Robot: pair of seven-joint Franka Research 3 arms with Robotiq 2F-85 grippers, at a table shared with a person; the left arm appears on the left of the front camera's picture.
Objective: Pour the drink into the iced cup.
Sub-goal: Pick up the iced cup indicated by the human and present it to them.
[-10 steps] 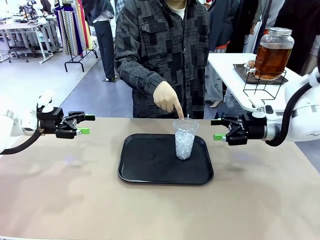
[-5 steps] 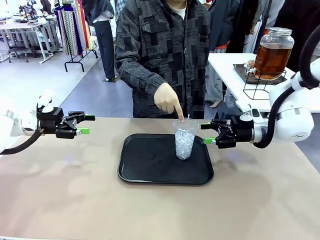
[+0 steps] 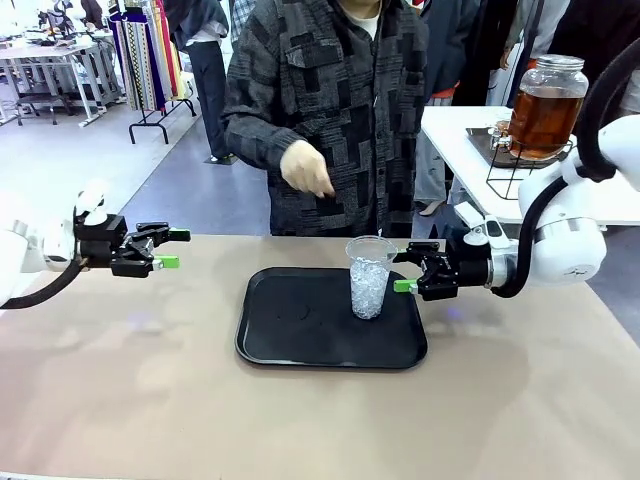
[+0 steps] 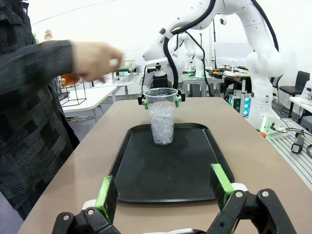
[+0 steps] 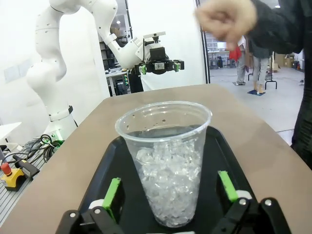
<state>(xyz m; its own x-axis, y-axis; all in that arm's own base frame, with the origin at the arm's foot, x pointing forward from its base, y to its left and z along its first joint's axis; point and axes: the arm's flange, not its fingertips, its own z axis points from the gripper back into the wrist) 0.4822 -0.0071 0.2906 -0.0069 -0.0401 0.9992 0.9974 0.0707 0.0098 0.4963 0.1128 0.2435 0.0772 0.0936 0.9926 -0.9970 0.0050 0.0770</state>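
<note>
Right gripper (image 3: pixel 404 267), jaws spread wide and holding nothing: you see its green-padded fingertips level with the iced cup (image 3: pixel 369 280), which stands directly ahead of them on the black tray (image 3: pixel 300 340). From the right wrist the cup is framed between the two pads with a gap on each side. From the front the tips lie just beside the cup wall, and you cannot tell whether they touch it. The drink (image 3: pixel 540 122) lies behind and above this gripper, well apart from it, in a lidded glass dispenser jar (image 3: pixel 548 75) on a wire stand (image 3: pixel 515 178). The arm's white elbow hides part of that stand. Above and beyond the cup hangs the person's hand (image 3: pixel 305 168), motion-blurred, its fingers hard to make out. Opposite, across the tray and well apart, the left gripper (image 3: pixel 172 249) faces this one, likewise spread and empty. From the left wrist the cup hides most of the right gripper.
</note>
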